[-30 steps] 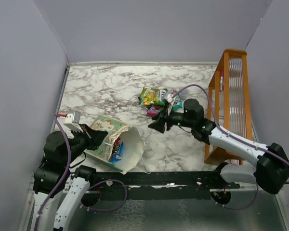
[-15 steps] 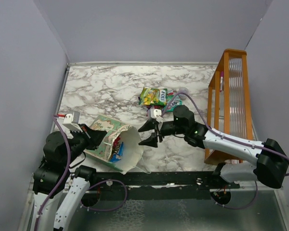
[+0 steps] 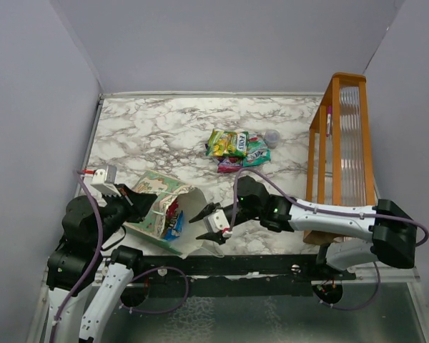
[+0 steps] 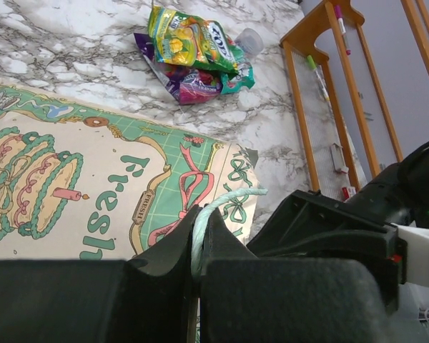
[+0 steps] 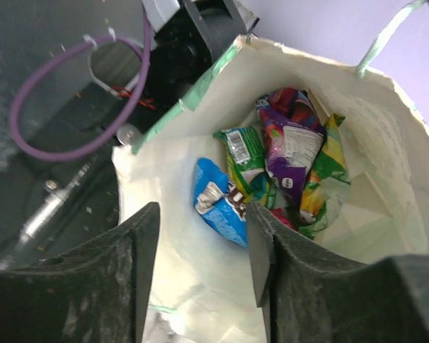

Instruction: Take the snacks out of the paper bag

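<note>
Right gripper [image 3: 213, 223], jaws wide, hovers at the mouth of the paper bag [image 3: 157, 206], lower left of frame, snacks [image 5: 289, 153] inside; left gripper [image 4: 198, 223] pinches its string handle [image 4: 232, 195].

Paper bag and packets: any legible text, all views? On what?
"Fresh": green lettering on the cream front of the paper bag, seen turned in the left wrist view.
Small banner beside that word: too small to read.
Yellow-green packet outside the bag: "FOX".
Purple packet partly under it: label blurred.
Packets inside the bag: print too small to read.
</note>
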Motion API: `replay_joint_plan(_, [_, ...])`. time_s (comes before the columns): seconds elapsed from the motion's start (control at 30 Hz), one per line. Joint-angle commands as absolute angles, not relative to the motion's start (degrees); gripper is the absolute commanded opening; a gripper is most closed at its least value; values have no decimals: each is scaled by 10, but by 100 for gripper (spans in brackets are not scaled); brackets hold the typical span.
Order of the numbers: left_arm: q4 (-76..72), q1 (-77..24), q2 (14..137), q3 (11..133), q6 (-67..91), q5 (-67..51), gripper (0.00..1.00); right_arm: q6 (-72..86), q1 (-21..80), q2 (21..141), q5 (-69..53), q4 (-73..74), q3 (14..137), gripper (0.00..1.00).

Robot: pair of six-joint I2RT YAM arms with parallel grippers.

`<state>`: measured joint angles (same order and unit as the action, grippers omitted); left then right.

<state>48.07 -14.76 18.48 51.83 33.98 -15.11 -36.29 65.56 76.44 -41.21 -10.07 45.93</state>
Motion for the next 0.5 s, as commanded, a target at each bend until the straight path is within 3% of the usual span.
replay_joint_plan(0.0, [474, -150, 189, 535, 331, -139, 0, -503, 658, 797, -401, -98, 459, 47])
replay_joint_plan(0.17, [473, -150, 191, 535, 332, -140, 0, -573, 660, 879, -367, -60, 512, 48])
replay_joint_plan(0.47, [480, -150, 187, 541, 335, -135, 0, -658, 676, 1006, -330, 1, 614, 60])
